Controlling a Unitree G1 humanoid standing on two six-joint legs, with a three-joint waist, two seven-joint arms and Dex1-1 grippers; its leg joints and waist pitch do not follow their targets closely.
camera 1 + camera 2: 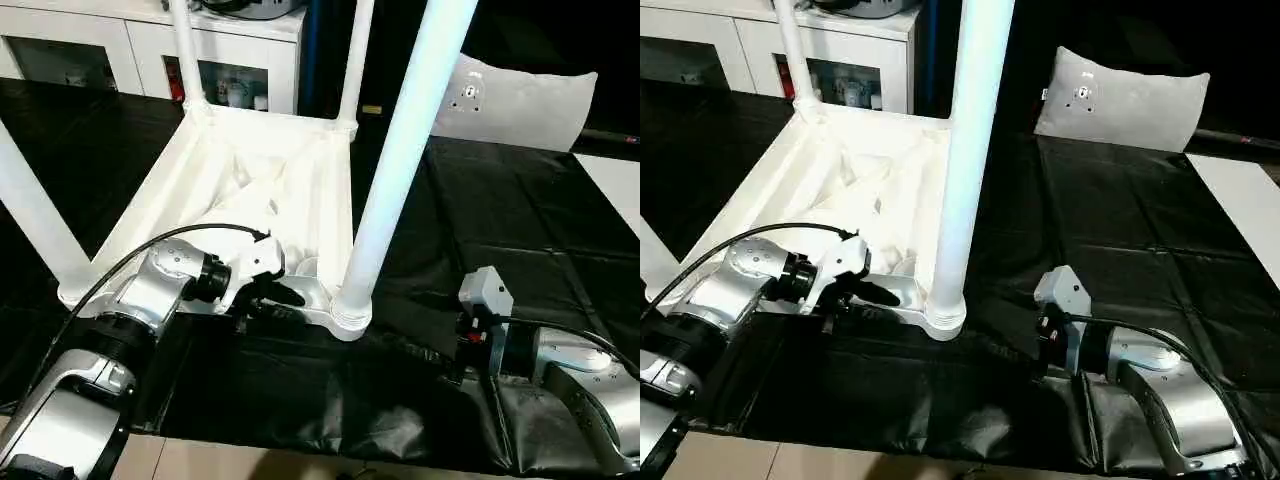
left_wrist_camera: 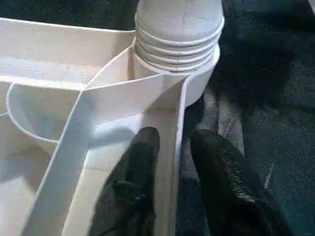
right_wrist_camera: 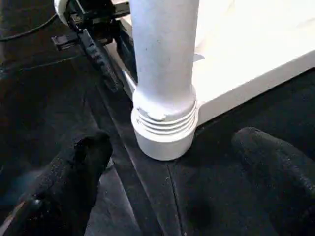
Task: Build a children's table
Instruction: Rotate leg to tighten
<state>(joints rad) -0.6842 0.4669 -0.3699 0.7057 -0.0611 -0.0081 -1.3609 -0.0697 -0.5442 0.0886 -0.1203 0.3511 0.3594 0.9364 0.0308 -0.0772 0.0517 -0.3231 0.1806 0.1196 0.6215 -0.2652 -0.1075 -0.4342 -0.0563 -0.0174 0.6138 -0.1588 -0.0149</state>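
The children's table lies upside down on the black sheet, with the ribbed underside of its white top [image 1: 330, 180] facing up. White legs stand in its corner sockets; the nearest leg [image 1: 400, 150] rises from the near right socket [image 3: 165, 132]. My left gripper [image 2: 174, 135] straddles the near rim beside that socket, one black finger [image 2: 140, 162] inside the rim wall and one outside, closing around it. My right gripper [image 3: 172, 140] is open and low on the sheet. Its fingertips [image 3: 91, 152] are spread wide on either side of the socket, short of it.
A white cabinet [image 1: 230, 60] with glass doors stands behind the table. A grey-white pillow [image 1: 520, 100] lies at the back right. The black sheet [image 1: 520, 220] covers the work area, with pale floor [image 1: 200, 465] along its near edge and a white surface [image 1: 615, 180] at the right.
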